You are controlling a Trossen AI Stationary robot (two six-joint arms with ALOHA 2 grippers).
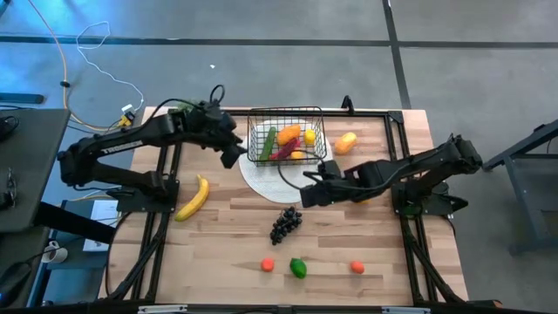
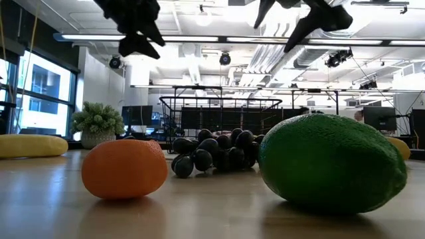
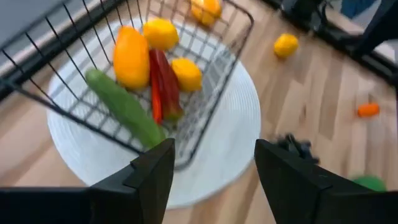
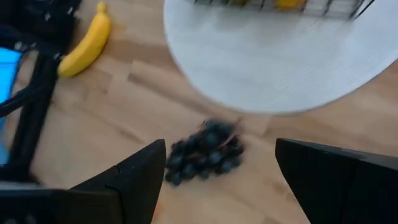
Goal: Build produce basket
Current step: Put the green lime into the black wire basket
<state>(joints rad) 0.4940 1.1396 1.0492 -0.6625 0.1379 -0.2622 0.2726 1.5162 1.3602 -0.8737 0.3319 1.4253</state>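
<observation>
L gripper (image 3: 211, 177) open, empty by basket (image 1: 287, 138) | R gripper (image 4: 217, 180) wide, empty over grapes (image 4: 205, 152), prob. next pick

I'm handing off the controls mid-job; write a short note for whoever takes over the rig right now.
Left gripper: open, empty, at the left edge of the black wire-mesh basket.
Right gripper: open, empty, above the dark grape bunch.
Done: green cucumber, red chilli, orange mango and two yellow lemons lie in the basket, which sits on the round white plate.
Left on the wooden table: yellow banana, grape bunch, yellow-orange fruit right of the basket, two small oranges, green lime-like fruit.
</observation>
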